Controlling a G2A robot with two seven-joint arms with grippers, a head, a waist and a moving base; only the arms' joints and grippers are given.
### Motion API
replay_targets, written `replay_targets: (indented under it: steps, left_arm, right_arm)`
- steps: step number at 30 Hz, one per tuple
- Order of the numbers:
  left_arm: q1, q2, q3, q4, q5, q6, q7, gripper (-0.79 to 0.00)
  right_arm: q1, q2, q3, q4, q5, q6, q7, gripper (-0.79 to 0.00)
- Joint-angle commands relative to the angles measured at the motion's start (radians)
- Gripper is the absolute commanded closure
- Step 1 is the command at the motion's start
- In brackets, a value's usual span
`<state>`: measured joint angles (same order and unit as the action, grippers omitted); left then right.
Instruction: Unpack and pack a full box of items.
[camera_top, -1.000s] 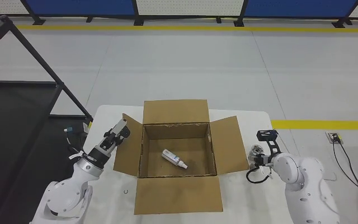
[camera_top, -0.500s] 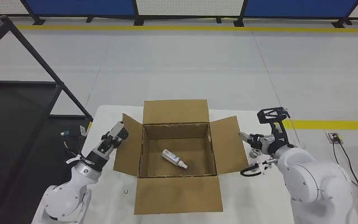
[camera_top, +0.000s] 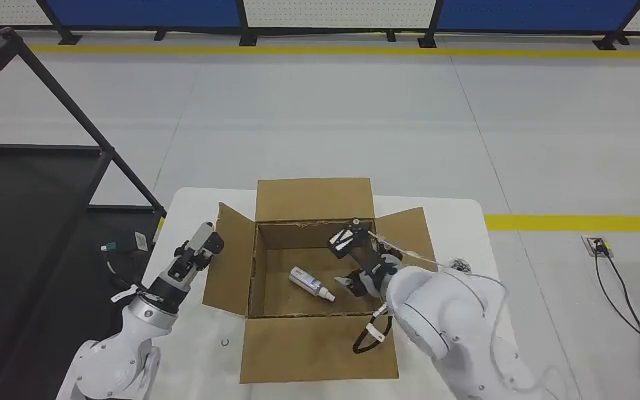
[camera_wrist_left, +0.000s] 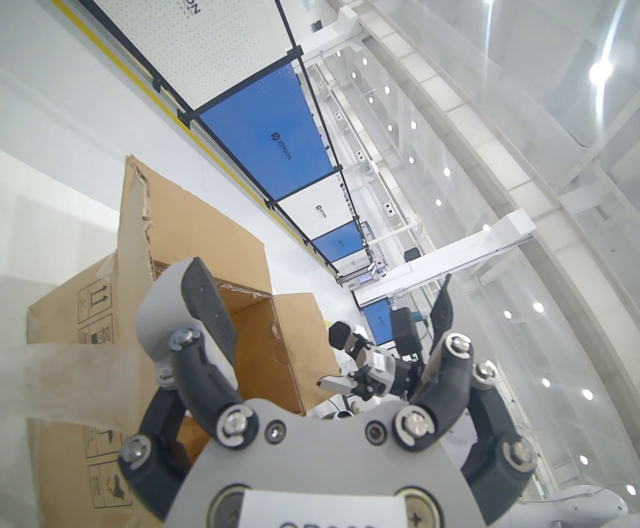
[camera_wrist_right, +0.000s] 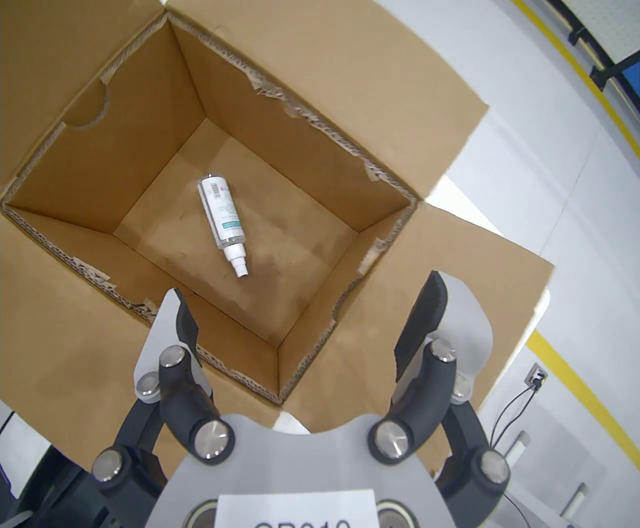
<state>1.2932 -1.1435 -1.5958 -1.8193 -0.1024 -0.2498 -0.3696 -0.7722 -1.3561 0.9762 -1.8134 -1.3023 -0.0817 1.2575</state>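
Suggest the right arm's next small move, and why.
Probably lower the right gripper into the open brown cardboard box toward the small white plastic spray bottle. The gripper hangs open and empty above the opening, and the bottle lies flat on the box floor, clear of the walls.

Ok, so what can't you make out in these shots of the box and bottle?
Top view: the right arm covers the box's right inner wall and part of the floor beside the bottle.
Left wrist view: the box's own wall hides its inside, and a pale blurred strip in front cannot be identified.
Top view: a small object on the table is too small to identify.
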Motion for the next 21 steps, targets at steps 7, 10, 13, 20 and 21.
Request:
replay_targets:
  steps: [7,10,13,20,21]
  left_arm:
    - [0.023,0.0,-0.016,-0.008,-0.007,-0.009,0.009,-0.785]
    - [0.027,0.0,-0.02,-0.012,-0.005,-0.009,0.01,-0.785]
    - [0.031,0.0,-0.023,-0.015,-0.009,-0.011,0.01,-0.785]
    - [0.036,0.001,-0.03,-0.013,-0.016,-0.018,0.008,-0.785]
    - [0.036,0.001,-0.031,-0.012,-0.016,-0.019,0.007,-0.785]
  right_arm:
    - [0.198,-0.083,-0.221,0.365,0.079,0.055,-0.081,-0.785]
    - [0.254,-0.117,-0.273,0.486,0.13,0.05,-0.11,-0.785]
    - [0.302,-0.152,-0.322,0.608,0.178,0.044,-0.129,-0.785]
    - [0.388,-0.228,-0.396,0.834,0.253,0.034,-0.18,-0.785]
    - [0.396,-0.237,-0.405,0.861,0.252,0.041,-0.191,-0.785]
